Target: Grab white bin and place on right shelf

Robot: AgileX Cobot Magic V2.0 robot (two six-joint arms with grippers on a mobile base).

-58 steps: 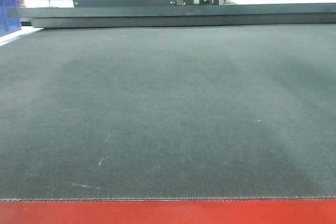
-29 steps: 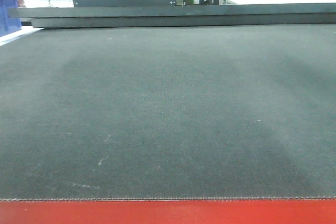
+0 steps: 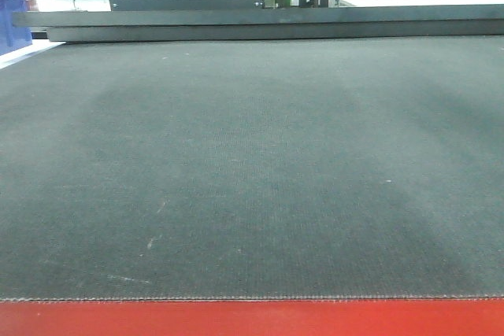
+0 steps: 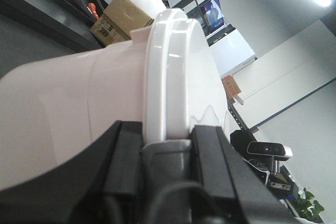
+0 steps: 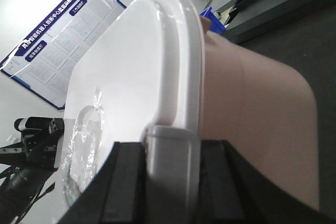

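Hardly shifting against a second ago: the dark metal frame (image 3: pixel 185 1) at the far end of the front view is sitting just as high in the picture and a pale bar is still showing along the top edge. The dark grey woven mat (image 3: pixel 252 179) with its red front strip (image 3: pixel 252 319) is lying as before. Left gripper (image 4: pixel 168 137): its black fingers (image 4: pixel 126 156) are clamping from both sides on the raised rim of the white lid (image 4: pixel 168 61). Right gripper (image 5: pixel 170 142): it is pinching the same lid's rim in the same way. Item held: white bin (image 4: pixel 68 93), a large off-white, faintly pinkish plastic tub with rounded corners, its side (image 5: pixel 257 103) filling both wrist views. The bin is hanging between the two grippers, just showing at the top edge of the front view, and whether anything is supporting it underneath cannot be told. Around it: a brown cardboard box (image 4: pixel 113 22), a blue plastic crate (image 5: pixel 215 17) and a blue-framed wall notice board (image 5: pixel 47 61). The right shelf is not showing in any view. Step judged: the grasp is made and the carry is in hand. The next move is calling for both arms to travel together toward the shelf, keeping their spacing and the lid level, and releasing only once the bin is seated.
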